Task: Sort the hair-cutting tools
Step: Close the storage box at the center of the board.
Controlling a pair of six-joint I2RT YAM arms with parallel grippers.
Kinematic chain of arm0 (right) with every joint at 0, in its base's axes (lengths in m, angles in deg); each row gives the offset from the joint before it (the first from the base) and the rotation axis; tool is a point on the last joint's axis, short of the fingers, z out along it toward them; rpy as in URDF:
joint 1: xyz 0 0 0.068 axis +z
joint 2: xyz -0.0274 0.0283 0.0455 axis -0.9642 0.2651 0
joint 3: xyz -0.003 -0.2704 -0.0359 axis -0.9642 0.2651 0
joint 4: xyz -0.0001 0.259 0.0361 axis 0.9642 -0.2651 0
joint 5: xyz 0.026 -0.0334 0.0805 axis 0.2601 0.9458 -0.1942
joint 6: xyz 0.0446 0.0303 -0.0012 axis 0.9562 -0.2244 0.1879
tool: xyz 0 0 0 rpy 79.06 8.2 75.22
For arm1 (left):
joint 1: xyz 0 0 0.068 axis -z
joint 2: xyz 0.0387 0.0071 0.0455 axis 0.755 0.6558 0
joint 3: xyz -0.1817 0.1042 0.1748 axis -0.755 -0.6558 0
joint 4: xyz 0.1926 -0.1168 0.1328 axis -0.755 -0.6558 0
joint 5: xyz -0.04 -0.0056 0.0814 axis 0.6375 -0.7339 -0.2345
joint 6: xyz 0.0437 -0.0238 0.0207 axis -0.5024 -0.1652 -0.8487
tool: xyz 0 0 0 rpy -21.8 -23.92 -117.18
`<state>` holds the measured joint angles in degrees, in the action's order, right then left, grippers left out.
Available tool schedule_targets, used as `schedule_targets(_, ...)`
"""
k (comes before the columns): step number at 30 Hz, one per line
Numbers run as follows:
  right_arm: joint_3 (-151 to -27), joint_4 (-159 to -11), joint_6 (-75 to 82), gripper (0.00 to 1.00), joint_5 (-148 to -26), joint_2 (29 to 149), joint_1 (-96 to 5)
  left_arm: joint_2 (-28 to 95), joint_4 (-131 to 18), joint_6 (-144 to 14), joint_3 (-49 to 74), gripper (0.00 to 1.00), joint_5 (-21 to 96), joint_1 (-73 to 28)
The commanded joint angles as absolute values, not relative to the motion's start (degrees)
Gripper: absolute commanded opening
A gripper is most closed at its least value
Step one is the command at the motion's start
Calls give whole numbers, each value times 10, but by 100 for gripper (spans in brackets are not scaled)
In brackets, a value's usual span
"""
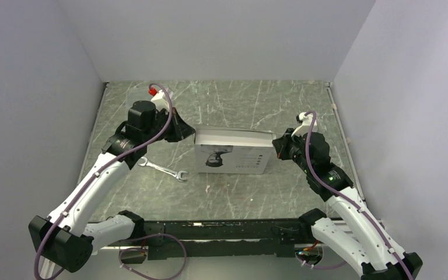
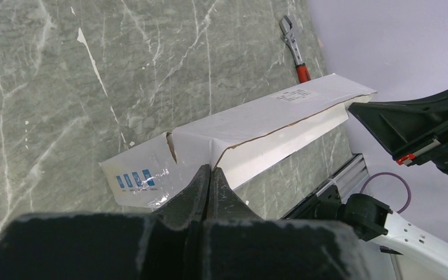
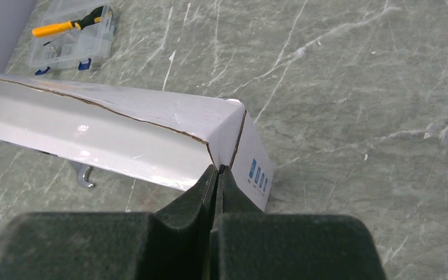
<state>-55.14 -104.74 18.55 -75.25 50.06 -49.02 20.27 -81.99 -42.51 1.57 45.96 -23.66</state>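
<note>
Left claw [image 2: 210, 175] and right claw [image 3: 217, 174] tight on opposite lid ends of white clipper box [image 1: 233, 153], long axis left-right.

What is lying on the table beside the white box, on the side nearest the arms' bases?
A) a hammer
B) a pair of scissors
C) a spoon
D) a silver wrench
D: in the top view a silver open-end wrench lies flat on the table, off the near left corner of the white box.
</note>
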Motion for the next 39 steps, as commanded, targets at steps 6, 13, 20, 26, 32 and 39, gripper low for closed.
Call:
schedule_targets(6,-535,-1081,178,0,-770,504,-486,207,-730,-371,36,0,521,-247)
schedule_targets(13,-535,-1080,179,0,-770,504,-486,199,-724,-370,17,0,518,-247)
schedule_targets(20,-544,-1087,183,0,-776,501,-486,194,-732,-403,-31,0,511,-247)
schedule_targets(26,-549,-1088,188,0,-780,501,-486,171,-722,-435,-88,0,484,-247)
schedule_targets(32,-552,-1086,192,0,-785,504,-486,163,-691,-440,-137,0,480,-244)
schedule_targets(39,-553,-1087,197,0,-786,506,-486,164,-675,-433,-156,12,486,-241)
